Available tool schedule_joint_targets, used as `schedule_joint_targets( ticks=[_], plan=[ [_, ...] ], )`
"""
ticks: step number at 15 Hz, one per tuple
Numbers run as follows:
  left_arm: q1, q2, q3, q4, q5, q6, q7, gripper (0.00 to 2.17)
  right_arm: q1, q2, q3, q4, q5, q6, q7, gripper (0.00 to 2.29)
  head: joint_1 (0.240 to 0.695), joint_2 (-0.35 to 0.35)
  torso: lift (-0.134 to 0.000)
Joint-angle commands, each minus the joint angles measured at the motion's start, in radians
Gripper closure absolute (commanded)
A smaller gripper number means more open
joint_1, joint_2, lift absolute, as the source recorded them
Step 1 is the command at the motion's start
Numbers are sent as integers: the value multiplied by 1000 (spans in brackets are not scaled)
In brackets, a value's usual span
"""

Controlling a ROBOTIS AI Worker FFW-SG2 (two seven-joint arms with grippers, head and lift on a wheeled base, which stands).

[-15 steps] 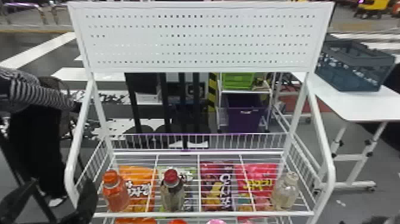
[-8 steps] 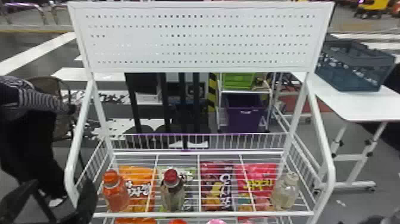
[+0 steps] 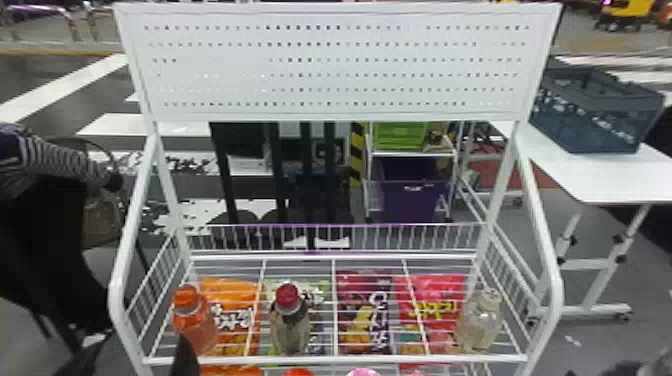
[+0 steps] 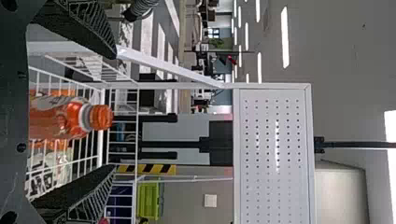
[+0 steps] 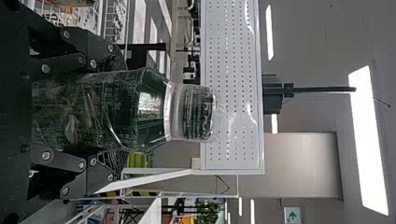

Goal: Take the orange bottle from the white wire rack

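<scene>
Orange bottle [image 3: 197,327] stands upright at the left end of the rack [image 3: 330,359], so the taking itself is still to do. Left fingers [image 4: 88,23] are spread, with the bottle in the gap ahead of them; reaching in, closing and lifting it clear look to be left. Right fingers [image 5: 116,161] grip a clear bottle [image 5: 194,112]. On the wire shelf stand a red-capped bottle [image 3: 290,325] and another clear one, with snack bags [image 3: 365,315] showing through the bars. Beyond are a purple bin [image 3: 412,195] and a white table [image 3: 620,177] bearing a dark crate [image 3: 595,110].
</scene>
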Motion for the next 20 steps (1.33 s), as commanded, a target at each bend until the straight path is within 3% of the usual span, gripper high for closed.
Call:
schedule_joint_targets(
  ticks=[1,8,10,13,20],
  plan=[
    [-31,0,-97,153,-40,-178,51,39,-3,1,1,2,0,0,0,947,499,0,0],
    [-214,-15,-241,535,-31,-347,65,39,-12,1,0,14,0,9,0,947,499,0,0],
    [-266,-33,-246,609,-12,-353,54,39,-12,1,-2,17,0,9,0,947,499,0,0],
    [-346,-41,-246,702,71,-378,48,39,-11,1,-5,18,-1,9,0,947,499,0,0],
    [-508,-32,-228,868,86,-381,40,39,3,1,-16,-12,10,28,0,947,499,0,0]
  ],
)
